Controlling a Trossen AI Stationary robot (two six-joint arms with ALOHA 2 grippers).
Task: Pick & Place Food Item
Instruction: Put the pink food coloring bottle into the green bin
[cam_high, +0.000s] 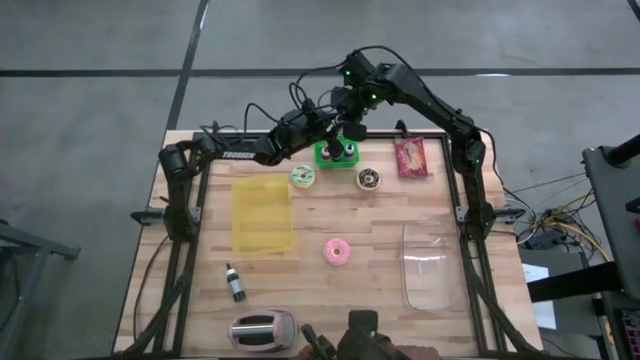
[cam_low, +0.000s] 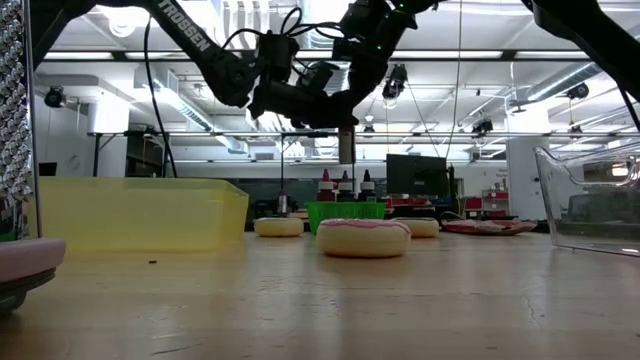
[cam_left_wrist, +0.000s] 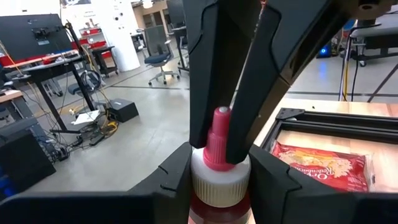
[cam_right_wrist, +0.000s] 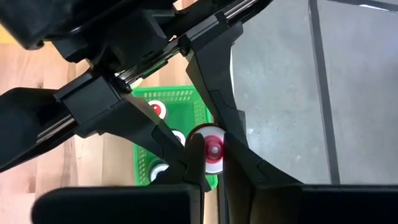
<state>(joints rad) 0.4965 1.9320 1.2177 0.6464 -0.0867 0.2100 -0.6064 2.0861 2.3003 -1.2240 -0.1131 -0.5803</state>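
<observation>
Bottle (cam_left_wrist: 219, 163) with a red nozzle and white cap sits held above the green basket (cam_high: 336, 154) at the desk's (cam_high: 380, 260) far edge, our left gripper (cam_left_wrist: 219, 186) clamped on its neck and our right gripper (cam_right_wrist: 211, 149) pinched closed on the nozzle from above. To do this well, we judge we should keep the left grip steady and pull or twist straight along the bottle's axis. Both arms reach over the basket, meeting there.
</observation>
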